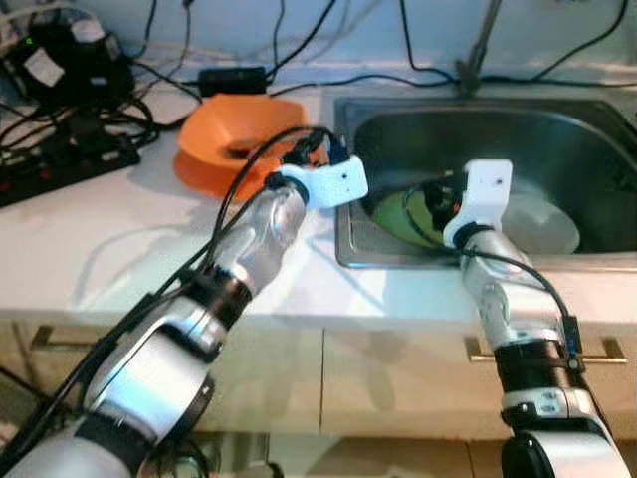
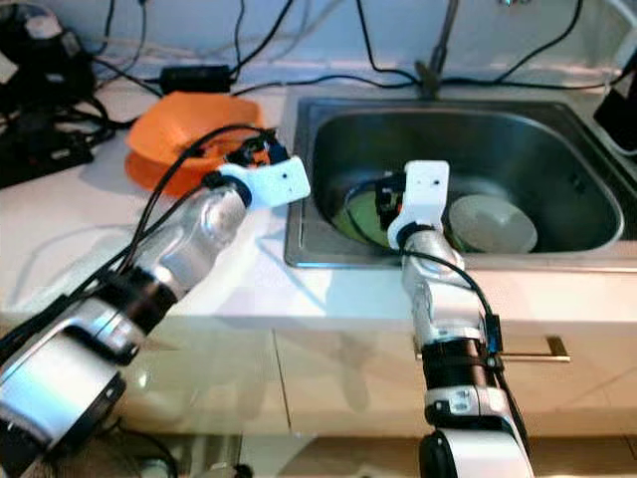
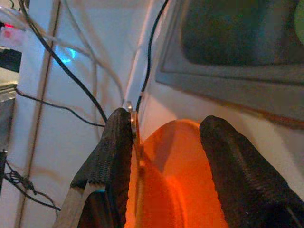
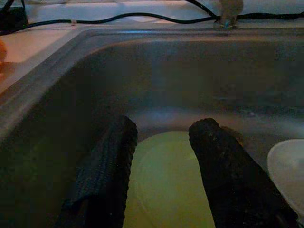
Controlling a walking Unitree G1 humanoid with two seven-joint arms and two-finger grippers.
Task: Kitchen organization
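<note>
Over the sink (image 2: pixel 557 234), right gripper (image 4: pixel 161 156) jaws parted above green plate (image 4: pixel 166 185); left gripper (image 3: pixel 166 156) jaws apart.

Home kitchen: stainless sink (image 1: pixel 557 124) w/ faucet base (image 1: pixel 470 72) set in white counter (image 1: pixel 119 249), dishes in basin, cabinet drawers w/ brass handles (image 1: pixel 547 351) below, power cables (image 1: pixel 90 129) far left.

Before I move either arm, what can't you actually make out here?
- Left gripper over the orange bowl: contact unclear, left wrist view too close.
- Green plate in the sink: right wrist hides most in head views.
- White dish: cut off in right wrist view.
</note>
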